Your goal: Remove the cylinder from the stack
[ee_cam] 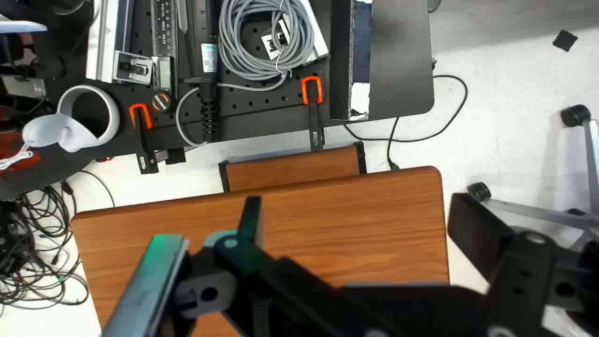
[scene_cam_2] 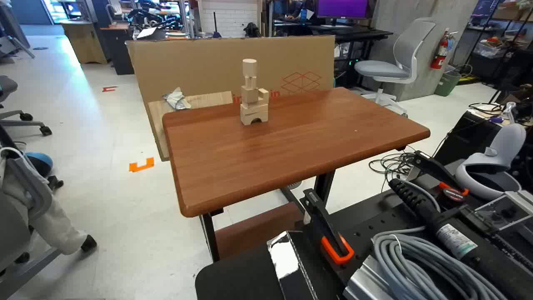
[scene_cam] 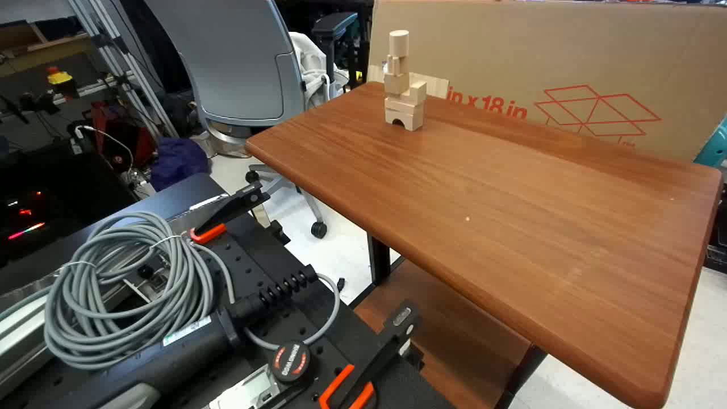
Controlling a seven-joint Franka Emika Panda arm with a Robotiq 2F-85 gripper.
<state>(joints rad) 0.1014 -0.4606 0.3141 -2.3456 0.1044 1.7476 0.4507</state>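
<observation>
The cylinder (scene_cam: 398, 44) is pale wood and stands upright on the very top of the stack. It also tops the tower in an exterior view (scene_cam_2: 249, 67). The stack (scene_cam: 404, 107) of pale wooden blocks stands near the far edge of the brown table; it has an arched block at its base and shows in an exterior view too (scene_cam_2: 254, 109). My gripper (ee_cam: 355, 206) shows only in the wrist view. Its fingers are wide apart with only tabletop and floor visible between them. The cylinder and the stack are out of view in the wrist view.
The brown table (scene_cam: 511, 216) carries the stack. A large cardboard box (scene_cam: 602, 51) stands upright behind it. A black bench (ee_cam: 276, 117) with coiled grey cable (ee_cam: 266, 42) and orange clamps (ee_cam: 312, 91) lies across a gap. An office chair (scene_cam: 238, 62) stands beside the table.
</observation>
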